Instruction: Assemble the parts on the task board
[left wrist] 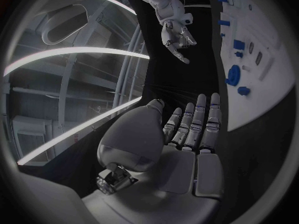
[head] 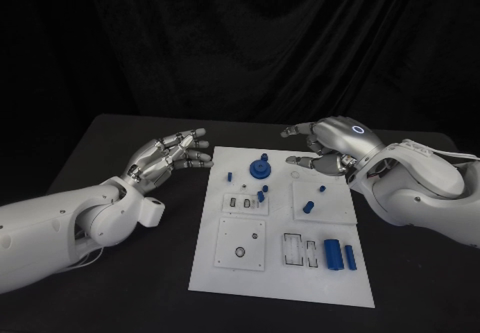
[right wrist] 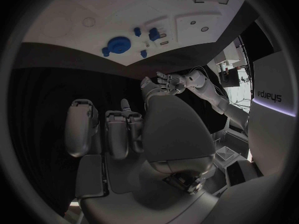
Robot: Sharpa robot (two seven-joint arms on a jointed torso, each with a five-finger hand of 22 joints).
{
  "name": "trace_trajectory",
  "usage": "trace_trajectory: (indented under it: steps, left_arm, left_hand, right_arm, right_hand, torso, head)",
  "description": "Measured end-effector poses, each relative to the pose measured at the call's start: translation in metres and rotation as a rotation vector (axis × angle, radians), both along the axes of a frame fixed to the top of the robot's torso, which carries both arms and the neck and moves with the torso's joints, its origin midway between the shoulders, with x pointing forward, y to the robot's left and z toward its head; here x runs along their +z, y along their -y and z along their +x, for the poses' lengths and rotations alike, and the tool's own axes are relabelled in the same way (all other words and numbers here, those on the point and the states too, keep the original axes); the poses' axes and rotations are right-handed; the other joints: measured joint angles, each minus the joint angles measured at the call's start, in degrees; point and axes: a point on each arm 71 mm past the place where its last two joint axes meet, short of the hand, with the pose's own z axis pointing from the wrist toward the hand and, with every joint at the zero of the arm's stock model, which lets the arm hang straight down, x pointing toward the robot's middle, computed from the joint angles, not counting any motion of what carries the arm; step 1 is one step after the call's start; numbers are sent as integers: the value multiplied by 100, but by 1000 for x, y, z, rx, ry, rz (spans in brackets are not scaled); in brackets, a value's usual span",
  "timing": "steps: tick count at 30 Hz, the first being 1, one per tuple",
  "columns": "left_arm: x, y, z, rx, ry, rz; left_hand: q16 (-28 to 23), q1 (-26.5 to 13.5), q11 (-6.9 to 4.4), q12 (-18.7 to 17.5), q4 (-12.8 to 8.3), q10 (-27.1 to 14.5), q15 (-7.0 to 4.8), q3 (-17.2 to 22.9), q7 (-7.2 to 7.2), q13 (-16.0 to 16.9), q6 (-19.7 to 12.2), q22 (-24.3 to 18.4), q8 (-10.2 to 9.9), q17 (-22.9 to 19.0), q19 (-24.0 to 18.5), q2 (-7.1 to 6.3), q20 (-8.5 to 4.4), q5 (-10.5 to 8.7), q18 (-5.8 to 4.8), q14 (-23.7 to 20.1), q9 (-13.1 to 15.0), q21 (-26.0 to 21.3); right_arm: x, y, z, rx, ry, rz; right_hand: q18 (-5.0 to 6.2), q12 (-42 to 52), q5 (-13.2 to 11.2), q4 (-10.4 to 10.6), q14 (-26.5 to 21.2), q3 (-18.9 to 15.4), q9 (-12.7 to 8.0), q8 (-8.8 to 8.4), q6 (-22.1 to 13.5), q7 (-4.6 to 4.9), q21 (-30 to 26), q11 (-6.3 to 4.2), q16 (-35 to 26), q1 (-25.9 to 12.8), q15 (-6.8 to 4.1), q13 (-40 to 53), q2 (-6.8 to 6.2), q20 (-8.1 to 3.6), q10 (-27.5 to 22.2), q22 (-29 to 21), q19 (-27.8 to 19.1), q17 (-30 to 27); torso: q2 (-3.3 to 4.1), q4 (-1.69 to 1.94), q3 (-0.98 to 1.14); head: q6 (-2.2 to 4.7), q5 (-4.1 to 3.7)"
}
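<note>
The white task board (head: 283,277) lies in the middle of the table. A round blue part (head: 261,167) stands near its far edge, with small blue pieces (head: 261,196) around the middle. Two blue cylinders (head: 340,255) lie near the front right. My left hand (head: 170,158) hovers beside the board's far left corner, fingers straight and spread, holding nothing. My right hand (head: 325,147) hangs over the far right corner, fingers loosely bent and apart, empty. The left wrist view shows the flat left hand (left wrist: 187,134) beside the board (left wrist: 261,109). The right wrist view shows the round part (right wrist: 116,45) beyond the right hand (right wrist: 124,134).
Square white plates (head: 241,243) with holes and slots are set into the board. Black table (head: 130,139) surrounds it on all sides, with free room to the left and front. A dark curtain hangs behind the table.
</note>
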Motion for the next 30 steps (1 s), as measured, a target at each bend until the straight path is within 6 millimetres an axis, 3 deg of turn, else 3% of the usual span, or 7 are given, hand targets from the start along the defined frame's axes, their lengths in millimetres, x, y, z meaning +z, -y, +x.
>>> trace_trajectory:
  steps: [5,11,16,18,20,23,30]
  left_arm:
    - [22,8,13,11,38,60]
    - [26,25,24,-20,-67,228]
    - [16,43,26,-65,-113,432]
    - [12,53,25,-85,-110,529]
    - [10,61,24,-99,-97,610]
    - [7,72,22,-113,-70,747]
    - [-1,90,18,-117,-25,996]
  left_hand:
    - [1335,107,-224,922,-7,1315,-233,74,310,518,1029,302,496,725,485,-3,-120,87,145,321,226,615]
    - [3486,-173,-508,2479,-16,1423,-538,-32,435,2103,1028,1085,1168,2283,972,29,-405,18,143,289,524,1798]
    - [5089,-317,-604,4413,2,3776,-630,-31,400,5670,785,2161,1601,5445,992,74,-530,-205,143,2952,715,3247]
    - [5347,-399,-622,4851,-14,4807,-666,-50,377,6575,717,2685,1793,6070,962,65,-560,-327,143,3924,855,3903]
    - [5449,-484,-639,5159,-8,5628,-691,-105,359,6762,680,3798,2027,6183,1488,76,-597,-453,76,4591,1048,4730]
    - [5469,-924,-734,5328,-8,5912,-763,-377,297,6786,617,5435,2444,6206,2796,123,-624,-868,-218,4830,1444,5767]
    - [5469,-1686,-884,5331,-20,5937,-936,-1066,131,6785,619,6448,3303,6206,3752,225,-782,-1734,-312,4857,2453,6284]
  right_arm:
    - [-1,15,9,-19,3,29]
    - [-12,31,18,-51,-19,42]
    - [-20,37,22,-66,-36,47]
    - [-25,41,23,-75,-45,48]
    - [-30,44,23,-82,-55,48]
    - [-39,46,23,-88,-71,47]
    - [-48,48,23,-89,-81,52]
  right_hand:
    - [0,0,287,-146,0,70,-14,41,97,-2,37,0,0,204,0,0,56,0,0,0,0,0]
    - [0,0,506,-209,0,101,-41,65,159,19,38,0,0,250,0,0,102,0,0,-1,0,0]
    - [0,0,559,-209,0,101,-50,65,159,19,38,0,0,264,0,0,116,0,0,0,0,0]
    - [0,0,580,-218,0,110,-53,65,172,7,64,0,0,264,0,0,116,0,0,-1,0,0]
    - [0,0,641,-225,0,117,-63,65,210,29,66,0,0,264,0,0,116,0,0,-1,0,0]
    - [0,0,717,-225,0,117,-75,65,234,29,66,0,23,264,0,0,115,0,0,-1,0,0]
    - [0,0,800,-225,0,117,-86,87,258,36,107,0,32,264,0,-1,115,0,0,-1,0,0]
  torso:
    - [-66,-16,36]
    - [-207,-63,113]
    - [-331,-79,194]
    - [-375,-92,237]
    - [-419,-107,281]
    - [-476,-132,341]
    - [-562,-221,463]
  head:
    - [-54,153]
    - [-173,331]
    - [-287,376]
    - [-332,386]
    - [-376,393]
    - [-450,408]
    - [-571,424]
